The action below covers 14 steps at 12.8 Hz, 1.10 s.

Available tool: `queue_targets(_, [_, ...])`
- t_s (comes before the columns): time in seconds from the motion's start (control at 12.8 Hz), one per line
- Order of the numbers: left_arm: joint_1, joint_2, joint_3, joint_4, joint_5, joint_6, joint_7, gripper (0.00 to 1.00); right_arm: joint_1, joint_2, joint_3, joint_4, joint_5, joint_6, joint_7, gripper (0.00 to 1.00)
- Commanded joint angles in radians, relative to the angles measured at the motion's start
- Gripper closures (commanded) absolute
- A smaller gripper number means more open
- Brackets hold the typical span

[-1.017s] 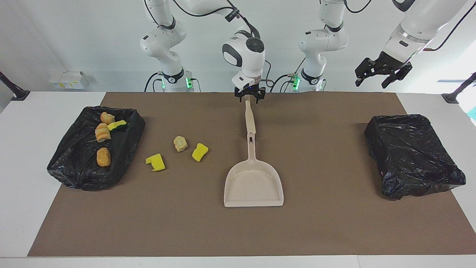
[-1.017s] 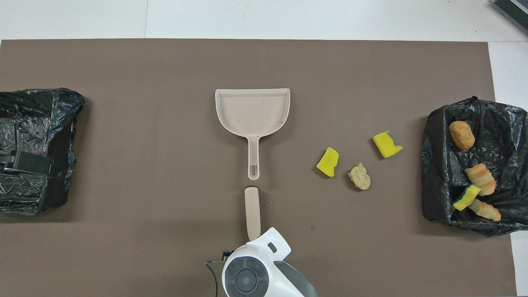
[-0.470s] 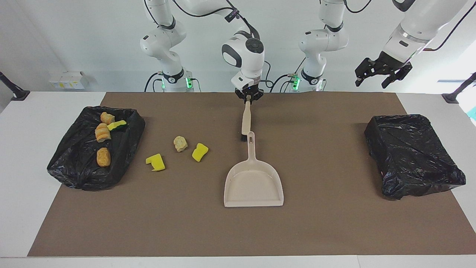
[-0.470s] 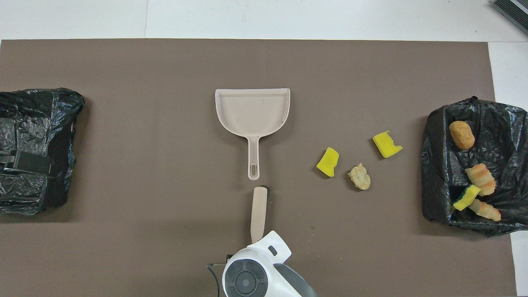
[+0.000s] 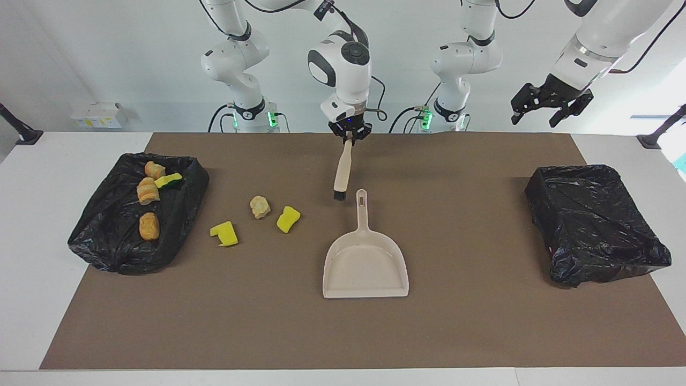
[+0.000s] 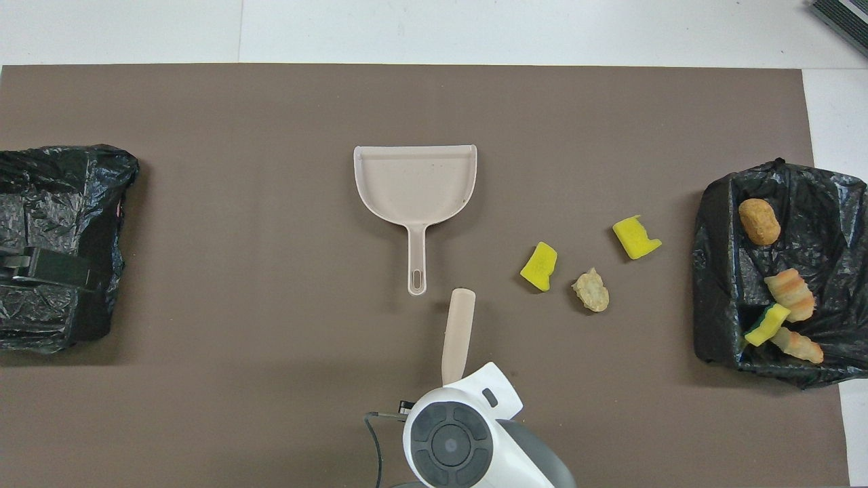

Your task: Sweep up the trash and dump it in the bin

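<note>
My right gripper [image 5: 348, 134] is shut on the top of the beige brush [image 5: 343, 169], which hangs tilted with its dark bristles low beside the tip of the dustpan's handle. The beige dustpan [image 5: 366, 265] lies flat mid-mat, handle toward the robots. Three pieces of trash lie on the mat toward the right arm's end: a yellow sponge [image 5: 225, 234], a tan lump [image 5: 260, 207] and another yellow sponge [image 5: 288, 219]. Several more pieces, one of them a green-topped sponge [image 5: 168, 180], sit in the black-lined bin [image 5: 107, 236] at that end. My left gripper [image 5: 552, 104] waits open, raised over the second bin [image 5: 595, 225].
The brown mat [image 5: 482, 321] covers most of the white table. In the overhead view the brush [image 6: 458, 335] shows ahead of the right wrist [image 6: 451, 440], which hides the gripper. The second bin holds nothing that I can see.
The right gripper shut on the brush handle, lifted the brush from the mat, and swung it away from the dustpan handle toward the loose trash. The left arm stayed put.
</note>
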Motion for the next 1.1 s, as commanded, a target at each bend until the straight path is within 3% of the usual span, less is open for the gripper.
queue_targets(0.0, [-0.034, -0.011, -0.019, -0.013, 0.001, 0.08, -0.007, 0.0, -0.08, -0.054, 0.0, -0.007, 0.017, -0.073, -0.049, 1.0])
queue_targets(0.23, [-0.156, 0.02, -0.022, -0.073, 0.003, 0.3, -0.185, 0.0, -0.222, -0.061, -0.005, 0.022, 0.012, -0.137, -0.23, 1.0])
queue_targets(0.55, [-0.345, 0.153, -0.022, -0.068, 0.012, 0.433, -0.37, 0.0, -0.415, -0.027, -0.006, 0.03, -0.043, -0.144, -0.371, 1.0])
queue_targets(0.86, [-0.512, 0.328, -0.021, -0.062, 0.064, 0.554, -0.559, 0.0, -0.589, -0.013, -0.005, 0.022, -0.256, -0.163, -0.466, 1.0])
queue_targets(1.02, [-0.572, 0.4, -0.022, -0.076, 0.076, 0.667, -0.663, 0.0, -0.682, -0.011, -0.005, 0.012, -0.291, -0.148, -0.605, 1.0])
